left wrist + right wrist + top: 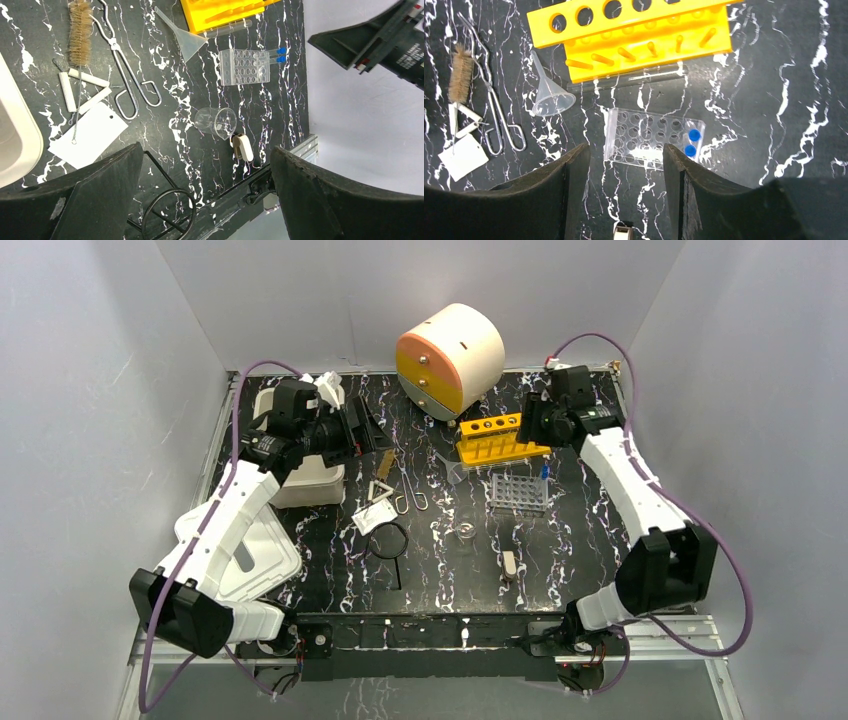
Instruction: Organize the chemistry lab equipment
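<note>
A black ring with legs [388, 540], a white clay triangle [381, 490], thin tongs [408, 490], a white square pad [372, 517], a glass beaker [466, 532], a clear funnel [450, 468] and a brown brush [386, 465] lie mid-table. My left gripper [365, 430] is open and empty, held above the table beside the white tub; its wrist view [206, 150] shows the ring [167, 215], pad [89, 134], tongs [122, 65] and beaker [216, 122] below. My right gripper [530, 420] is open and empty, above the clear rack in its wrist view [625, 150].
A cream-and-orange drawer unit [450, 358] stands at the back. A yellow test-tube rack [495, 437] and a clear tube rack [518, 490] sit right of centre. A white tub [305, 475] and white lid [240, 550] are at the left. A small cream object [510, 563] lies near the front.
</note>
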Action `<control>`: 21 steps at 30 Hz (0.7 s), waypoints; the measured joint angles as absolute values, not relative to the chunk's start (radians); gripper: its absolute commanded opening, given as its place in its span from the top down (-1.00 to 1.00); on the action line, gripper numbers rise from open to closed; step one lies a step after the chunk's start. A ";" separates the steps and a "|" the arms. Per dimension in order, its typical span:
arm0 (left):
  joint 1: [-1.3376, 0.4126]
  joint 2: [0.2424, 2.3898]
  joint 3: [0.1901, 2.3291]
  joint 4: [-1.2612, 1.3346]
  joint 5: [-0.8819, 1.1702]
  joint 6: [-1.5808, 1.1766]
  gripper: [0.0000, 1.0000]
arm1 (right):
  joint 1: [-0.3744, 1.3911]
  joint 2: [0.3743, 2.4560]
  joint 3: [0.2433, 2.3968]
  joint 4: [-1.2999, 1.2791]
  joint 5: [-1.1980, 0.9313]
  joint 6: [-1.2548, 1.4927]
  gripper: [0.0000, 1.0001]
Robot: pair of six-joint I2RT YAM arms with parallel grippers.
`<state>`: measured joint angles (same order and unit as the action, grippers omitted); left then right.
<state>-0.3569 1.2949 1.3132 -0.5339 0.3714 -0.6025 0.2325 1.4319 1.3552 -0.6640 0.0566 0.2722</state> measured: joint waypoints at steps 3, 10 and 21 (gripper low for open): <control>-0.357 1.297 1.315 -0.532 0.366 -0.598 -0.97 | 0.271 1.502 1.369 -0.631 0.050 0.247 -0.26; -0.357 1.349 1.324 -0.483 0.354 -0.648 -0.97 | 0.366 1.642 1.356 -0.502 0.078 0.181 -0.21; -0.357 1.534 1.414 -0.402 0.315 -0.688 -0.97 | 0.448 1.740 1.294 -0.317 0.128 0.105 0.06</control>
<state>-0.3569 1.5345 1.4136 -0.4023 0.3153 -0.6884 0.4484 1.7405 1.2942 -0.3168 0.1284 0.1047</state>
